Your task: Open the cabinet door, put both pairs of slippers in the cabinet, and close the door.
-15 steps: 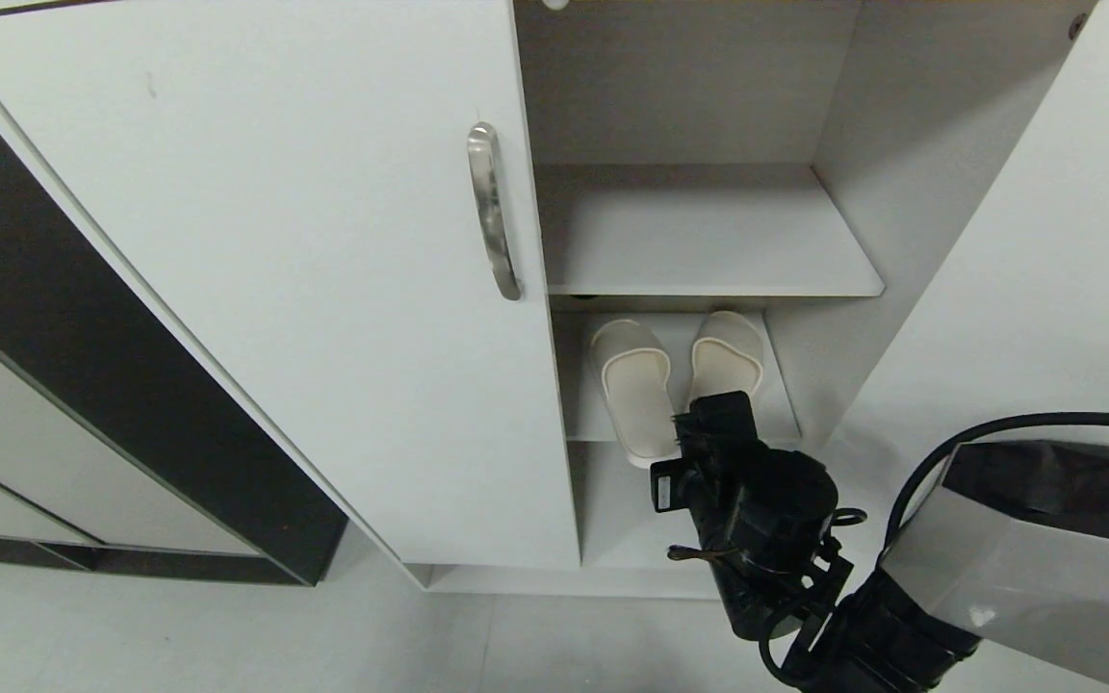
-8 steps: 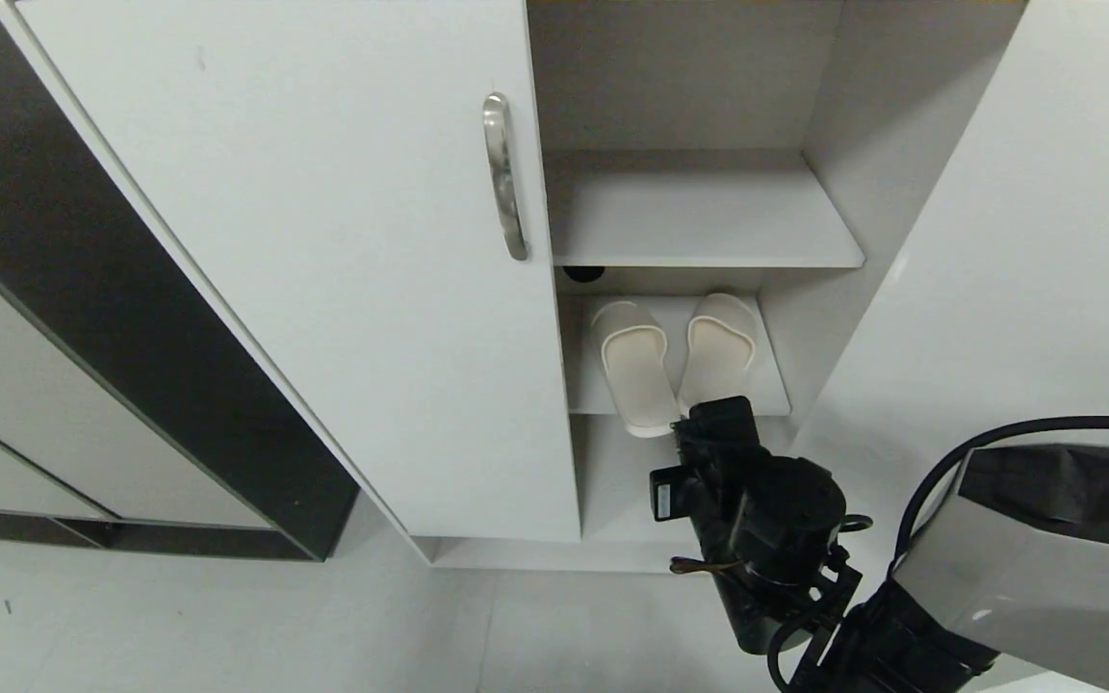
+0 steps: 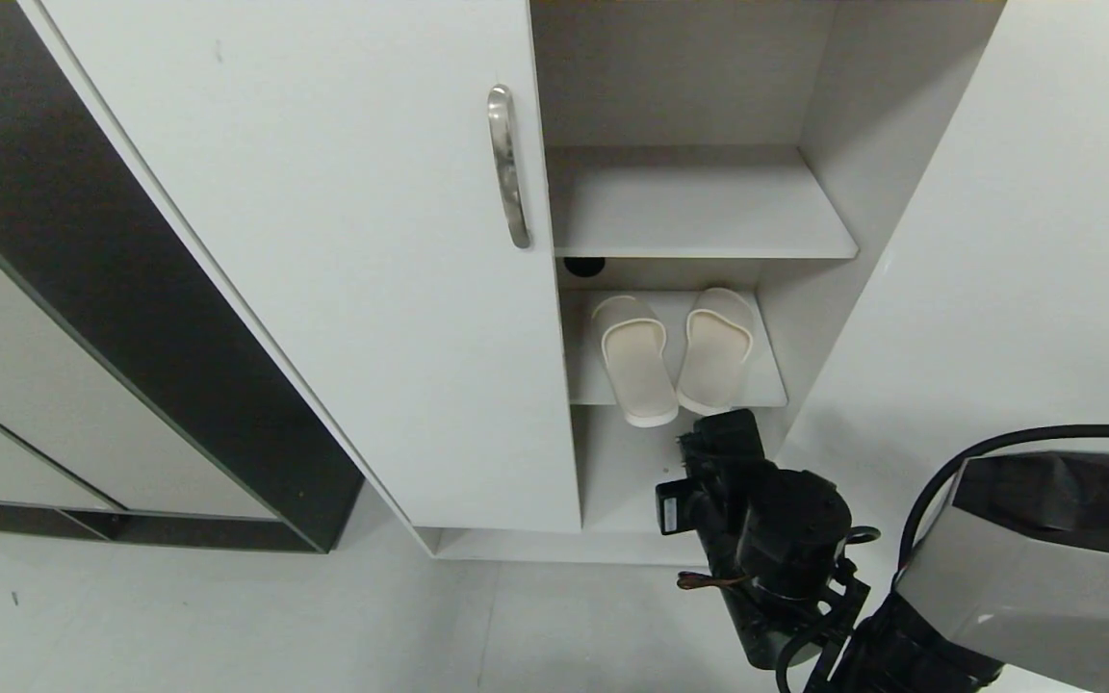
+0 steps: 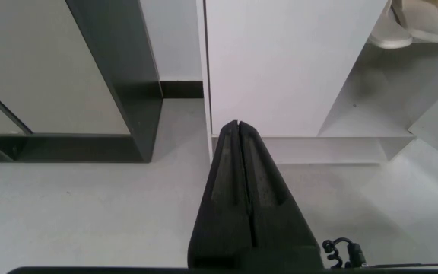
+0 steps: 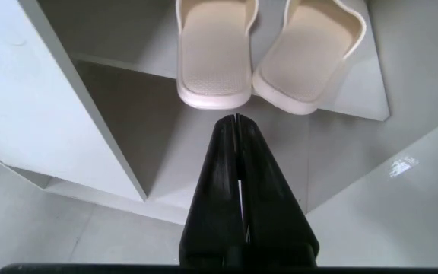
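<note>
At the front edge of the middle shelf [image 3: 766, 385] one pair of slippers [image 3: 675, 351] is set. The right hand [image 5: 238, 123] and left hand [image 4: 238, 125] are seen closed and empty. Fetching the second pair is judged next, with the door [image 3: 1045, 241] left open.

Even, soft light falls from above on the white cabinet door [image 3: 323, 241]. I see the open compartments darken toward the back, with shadow beneath the upper shelf [image 3: 699, 207]. The metal handle [image 3: 508, 164] carries a thin highlight. Straight edges bow toward the head view's borders.
</note>
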You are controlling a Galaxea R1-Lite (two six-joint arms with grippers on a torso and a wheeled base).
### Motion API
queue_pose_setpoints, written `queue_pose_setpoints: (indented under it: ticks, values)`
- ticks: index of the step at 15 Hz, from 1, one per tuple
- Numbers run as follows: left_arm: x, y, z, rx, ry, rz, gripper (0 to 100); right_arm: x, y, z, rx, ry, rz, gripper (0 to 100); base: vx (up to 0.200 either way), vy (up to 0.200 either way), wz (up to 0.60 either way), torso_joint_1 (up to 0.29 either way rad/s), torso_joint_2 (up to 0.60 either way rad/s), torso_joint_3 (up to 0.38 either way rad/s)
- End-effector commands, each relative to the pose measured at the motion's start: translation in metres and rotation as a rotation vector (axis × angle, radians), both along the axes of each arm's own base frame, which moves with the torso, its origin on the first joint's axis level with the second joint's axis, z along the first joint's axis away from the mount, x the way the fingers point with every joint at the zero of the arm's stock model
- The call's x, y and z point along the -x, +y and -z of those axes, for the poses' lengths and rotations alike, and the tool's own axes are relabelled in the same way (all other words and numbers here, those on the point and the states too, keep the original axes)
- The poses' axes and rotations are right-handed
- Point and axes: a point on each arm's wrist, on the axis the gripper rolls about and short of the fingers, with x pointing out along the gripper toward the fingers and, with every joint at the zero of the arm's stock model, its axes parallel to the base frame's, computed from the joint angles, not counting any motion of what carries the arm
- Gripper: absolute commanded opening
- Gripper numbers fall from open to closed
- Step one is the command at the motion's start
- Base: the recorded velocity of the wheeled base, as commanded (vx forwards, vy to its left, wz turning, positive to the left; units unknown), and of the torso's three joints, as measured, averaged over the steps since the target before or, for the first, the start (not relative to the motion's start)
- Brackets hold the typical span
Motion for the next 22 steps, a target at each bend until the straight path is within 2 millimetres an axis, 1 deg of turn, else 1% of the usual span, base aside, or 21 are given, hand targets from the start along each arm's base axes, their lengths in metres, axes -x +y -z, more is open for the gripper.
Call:
queue_pose_setpoints:
  ticks: [1, 5, 12, 20, 22]
  values:
    - [-0.0001, 0.0000, 0.0000, 0.001, 0.001, 0.000, 0, -0.0009, -0.0001, 0.0031, 0.007, 0.006, 0.002, 0, 0.000, 0.000, 0.00, 0.000, 0.00, 0.000]
    - [-0.0001, 0.0000, 0.0000, 0.001, 0.001, 0.001, 0, -0.0023, -0.0026, 0.0096, 0.025, 0.021, 0.008, 0, 0.000, 0.000, 0.00, 0.000, 0.00, 0.000]
    - [-0.0001, -0.0001, 0.0000, 0.001, 0.001, 0.003, 0, -0.0027, -0.0044, 0.0088, 0.025, 0.021, 0.004, 0, 0.000, 0.000, 0.00, 0.000, 0.00, 0.010]
    - [-0.0001, -0.0001, 0.0000, 0.001, 0.001, 0.003, 0, -0.0028, -0.0076, 0.0092, 0.023, 0.019, 0.011, 0, 0.000, 0.000, 0.00, 0.004, 0.00, 0.185]
    - [-0.0001, -0.0001, 0.0000, 0.001, 0.001, 0.003, 0, 0.0010, -0.0093, 0.0027, 0.015, 0.011, 0.007, 0, 0.000, 0.000, 0.00, -0.002, 0.00, 0.205]
